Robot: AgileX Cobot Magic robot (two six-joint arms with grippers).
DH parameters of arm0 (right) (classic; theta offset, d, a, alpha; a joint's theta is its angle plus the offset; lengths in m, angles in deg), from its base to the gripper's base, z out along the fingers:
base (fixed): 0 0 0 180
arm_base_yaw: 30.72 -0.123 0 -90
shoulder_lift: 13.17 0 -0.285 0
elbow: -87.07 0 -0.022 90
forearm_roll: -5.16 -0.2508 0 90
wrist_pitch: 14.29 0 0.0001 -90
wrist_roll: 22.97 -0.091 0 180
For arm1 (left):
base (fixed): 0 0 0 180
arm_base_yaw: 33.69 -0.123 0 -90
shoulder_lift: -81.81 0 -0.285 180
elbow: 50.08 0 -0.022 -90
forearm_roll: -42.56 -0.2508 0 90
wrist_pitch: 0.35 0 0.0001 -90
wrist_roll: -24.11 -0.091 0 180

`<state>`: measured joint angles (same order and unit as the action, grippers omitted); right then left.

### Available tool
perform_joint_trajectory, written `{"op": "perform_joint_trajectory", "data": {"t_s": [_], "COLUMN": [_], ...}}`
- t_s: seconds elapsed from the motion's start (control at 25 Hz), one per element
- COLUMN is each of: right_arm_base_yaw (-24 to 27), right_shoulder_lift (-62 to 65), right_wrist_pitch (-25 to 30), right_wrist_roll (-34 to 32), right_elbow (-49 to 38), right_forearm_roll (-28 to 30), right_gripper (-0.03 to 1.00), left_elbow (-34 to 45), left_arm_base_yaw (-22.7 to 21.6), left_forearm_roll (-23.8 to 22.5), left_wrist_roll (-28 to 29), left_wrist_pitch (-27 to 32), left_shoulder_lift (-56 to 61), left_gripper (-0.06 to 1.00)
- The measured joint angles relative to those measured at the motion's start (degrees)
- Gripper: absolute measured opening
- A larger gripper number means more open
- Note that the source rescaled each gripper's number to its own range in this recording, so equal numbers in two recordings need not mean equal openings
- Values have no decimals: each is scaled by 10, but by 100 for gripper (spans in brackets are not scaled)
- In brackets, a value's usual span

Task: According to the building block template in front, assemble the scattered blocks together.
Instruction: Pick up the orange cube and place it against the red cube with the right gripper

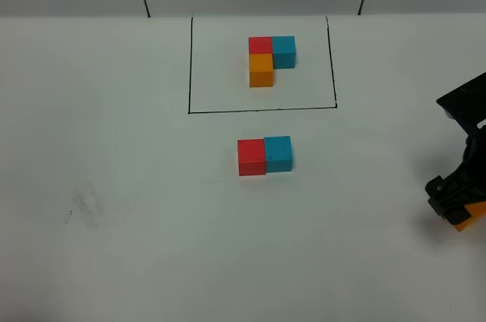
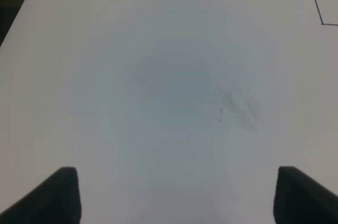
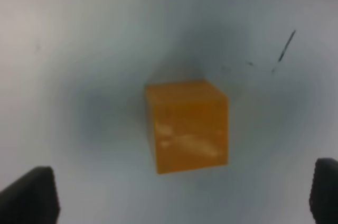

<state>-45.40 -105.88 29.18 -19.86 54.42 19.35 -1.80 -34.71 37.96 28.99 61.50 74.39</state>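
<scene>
The building block template [image 1: 270, 59] lies at the back inside a thin black drawn rectangle: red corner, blue to its right, orange in front. In the middle of the table, a red cube [image 1: 251, 156] and a sky-blue cube [image 1: 278, 153] stand side by side, touching. The orange cube [image 3: 187, 126] sits alone at the far right [image 1: 471, 219], half hidden under my right gripper [image 1: 456, 200]. That gripper [image 3: 177, 196] hovers over it, open, with its fingers wide of the cube. My left gripper [image 2: 179, 195] is open over bare table and out of the exterior high view.
The white table [image 1: 114, 147] carries a faint grey smudge [image 1: 83, 208] at the left, also seen in the left wrist view as a smudge [image 2: 237, 108]. A corner of the drawn rectangle [image 2: 321, 23] shows there too. Thin dark marks [image 3: 285, 47] lie near the orange cube.
</scene>
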Motion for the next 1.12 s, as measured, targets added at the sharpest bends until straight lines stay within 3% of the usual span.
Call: {"op": "perform_joint_trajectory", "data": {"t_s": [0.52,1.12], "right_arm_base_yaw": [38,58], "right_shoulder_lift": [-32,-126], "right_wrist_pitch": [-82,-122], "right_wrist_roll": [45,52], "right_elbow": [-27,-27], "right_forearm_roll": [9,9], "right_gripper": [90,82], "left_elbow": [0,0], "left_arm_base_yaw": [0,0], "left_forearm_roll": [0,0], "left_wrist_roll": [0,0], "left_wrist_pitch": [0,0], "left_shoulder_lift": [0,0], "left_gripper": [67,67]}}
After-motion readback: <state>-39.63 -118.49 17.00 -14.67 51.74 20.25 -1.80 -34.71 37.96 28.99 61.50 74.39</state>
